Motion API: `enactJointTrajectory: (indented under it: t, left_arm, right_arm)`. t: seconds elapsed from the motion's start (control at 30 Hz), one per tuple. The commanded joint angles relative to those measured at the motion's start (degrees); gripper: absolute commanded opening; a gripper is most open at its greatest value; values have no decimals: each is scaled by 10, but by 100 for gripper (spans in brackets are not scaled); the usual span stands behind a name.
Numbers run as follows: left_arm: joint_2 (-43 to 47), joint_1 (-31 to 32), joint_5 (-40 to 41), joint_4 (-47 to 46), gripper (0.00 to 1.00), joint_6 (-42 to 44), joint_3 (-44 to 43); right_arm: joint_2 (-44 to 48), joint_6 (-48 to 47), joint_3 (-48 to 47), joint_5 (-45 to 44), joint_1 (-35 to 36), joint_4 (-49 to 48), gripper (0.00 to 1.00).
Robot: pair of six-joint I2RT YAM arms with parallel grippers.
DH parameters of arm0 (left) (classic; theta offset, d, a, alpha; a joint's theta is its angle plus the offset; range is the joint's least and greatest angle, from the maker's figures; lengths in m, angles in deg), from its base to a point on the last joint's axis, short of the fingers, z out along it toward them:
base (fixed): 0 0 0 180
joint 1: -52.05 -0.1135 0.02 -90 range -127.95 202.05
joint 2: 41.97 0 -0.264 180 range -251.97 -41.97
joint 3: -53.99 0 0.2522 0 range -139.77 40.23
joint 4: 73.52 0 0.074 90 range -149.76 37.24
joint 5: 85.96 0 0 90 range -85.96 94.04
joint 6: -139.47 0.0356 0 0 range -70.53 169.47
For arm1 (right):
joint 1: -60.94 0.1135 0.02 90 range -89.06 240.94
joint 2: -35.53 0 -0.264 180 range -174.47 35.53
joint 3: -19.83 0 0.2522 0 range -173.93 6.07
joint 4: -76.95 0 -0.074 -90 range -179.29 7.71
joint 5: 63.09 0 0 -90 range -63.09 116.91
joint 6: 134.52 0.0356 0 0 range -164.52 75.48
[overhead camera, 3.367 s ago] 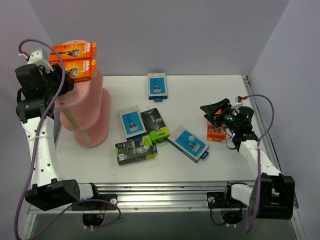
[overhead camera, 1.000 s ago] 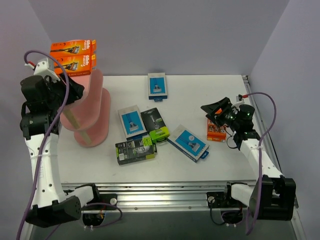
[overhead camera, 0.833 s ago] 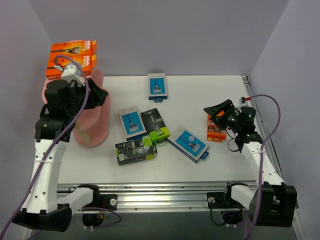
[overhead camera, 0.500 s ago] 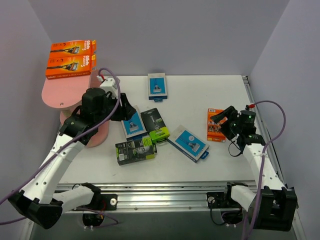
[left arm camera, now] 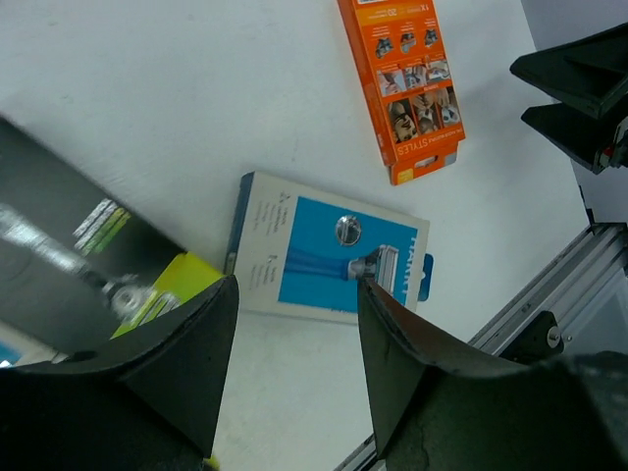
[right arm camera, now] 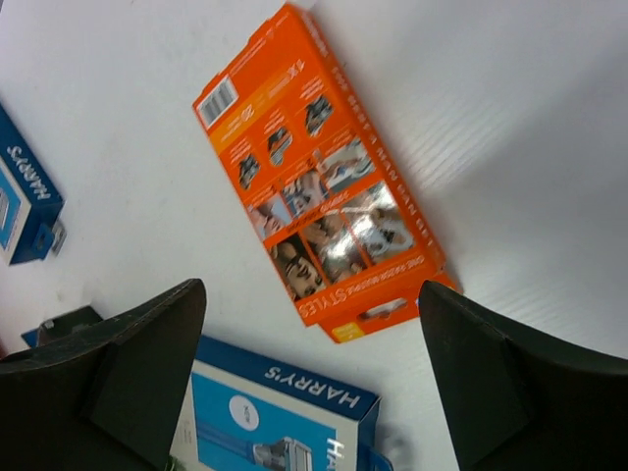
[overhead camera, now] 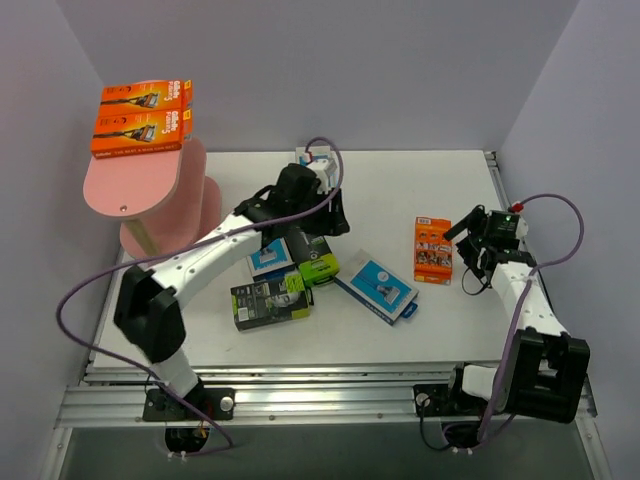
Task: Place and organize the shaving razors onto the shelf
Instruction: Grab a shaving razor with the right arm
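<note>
Reaching the left claw (left arm camera: 296,291) out over the middle of the table (overhead camera: 400,185), fingers standing apart with nothing between them. Hanging there above a blue-and-grey pack (left arm camera: 329,260) and the lime-cornered black pack (left arm camera: 88,245) just beside it, touching neither. Holding the right claw (right arm camera: 312,294) spread wide and empty near the right edge of the table, just beside the lone orange pack (right arm camera: 319,177), itself lying flat on the table and not gripped. Showing two orange packs (overhead camera: 140,133) sitting side by side on the top board of the pink shelf (overhead camera: 130,190) at the far left, well apart from both claws. Seeing, nearer the front, a second black-and-lime pack (overhead camera: 268,300) lying flat, and another blue pack (overhead camera: 268,258) partly hidden under the left arm.
</note>
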Motion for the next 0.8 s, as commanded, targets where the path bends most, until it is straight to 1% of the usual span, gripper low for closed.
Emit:
enactJointTrajectory:
  t: [0.0,0.03,0.07,0.1,0.17,0.2,0.23,0.27,0.33,0.37,0.43,0.47,0.53,0.67,0.77]
  left_arm:
    - [-80,22,-36,-63,60,-21,-95]
    - [-125,25,-38,-60,60,-22,-117]
    - [-148,34,-40,-59,60,-22,-138]
    - [-192,38,-38,-53,60,-22,-182]
    - [-234,47,-39,-37,60,-20,-227]
    - [-271,50,-40,-32,60,-22,-266]
    - [-288,53,-42,-28,60,-25,-284]
    - [-306,57,-49,-29,60,-29,-298]
    - [-344,62,-55,-38,60,-37,-334]
    - [-355,63,-60,-42,59,-42,-343]
    - [-387,69,-63,-44,59,-51,-377]
    - [-398,72,-66,-44,55,-53,-389]
    - [-427,79,-71,-37,53,-59,-425]
    - [-470,90,-74,-24,52,-67,-473]
    - [-496,98,-78,-25,52,-77,-494]
  right_arm:
    - [-39,-33,-46,-1,-39,-30,85]
    - [-51,-36,-51,7,-53,-37,84]
    - [-75,-43,-55,16,-58,-59,84]
    - [-88,-45,-67,24,-62,-61,83]
    - [-131,-41,-76,40,-74,-80,82]
    - [-143,-38,-78,59,-77,-89,81]
    - [-164,-34,-78,69,-79,-98,79]
    - [-174,-30,-77,78,-83,-119,73]
    - [-202,-28,-83,95,-85,-131,69]
    - [-212,-28,-84,101,-85,-143,62]
    - [-229,-28,-90,112,-87,-152,58]
    - [-245,-26,-91,121,-87,-162,52]
    - [-261,-25,-93,136,-87,-175,50]
    - [-278,-34,-95,148,-87,-179,50]
    - [-285,-38,-88,154,-86,-185,50]
